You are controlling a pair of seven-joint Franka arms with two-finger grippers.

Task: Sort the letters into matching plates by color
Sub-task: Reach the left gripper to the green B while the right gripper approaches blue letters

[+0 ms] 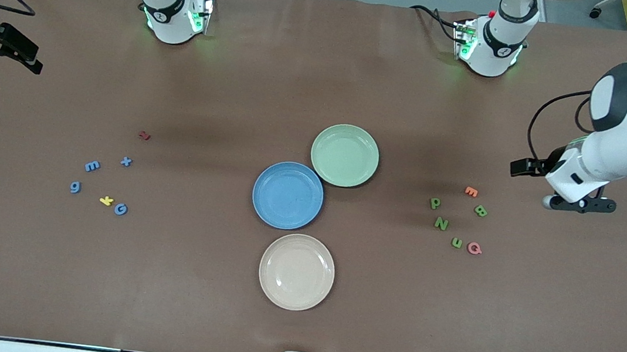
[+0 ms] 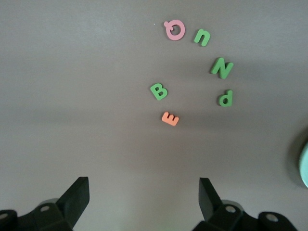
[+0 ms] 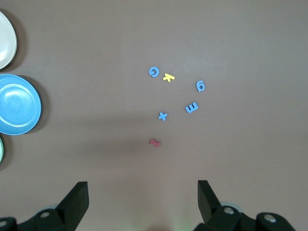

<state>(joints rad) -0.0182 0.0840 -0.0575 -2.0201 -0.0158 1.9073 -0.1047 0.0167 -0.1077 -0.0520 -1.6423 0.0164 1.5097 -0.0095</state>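
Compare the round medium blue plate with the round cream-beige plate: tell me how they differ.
Colour: the medium blue plate is blue; the cream-beige plate is a pale beige.
Place: the cream-beige plate lies nearer the front camera than the blue plate.
Neighbours: the blue plate sits right against the pale green plate, rims touching or overlapping; the cream-beige plate lies close to the blue plate, touching or not I cannot tell.
Shared: both are round, shallow, about equal in size, and hold no letters.

The table (image 1: 296, 327) is brown, the plates are blue (image 1: 287, 195), pale green (image 1: 345, 155) and cream (image 1: 296, 271), and the little letters are blue (image 1: 92, 166), green (image 1: 441, 223), yellow (image 1: 106, 201), orange (image 1: 471, 191), pink (image 1: 474, 249) and dark red (image 1: 144, 135).
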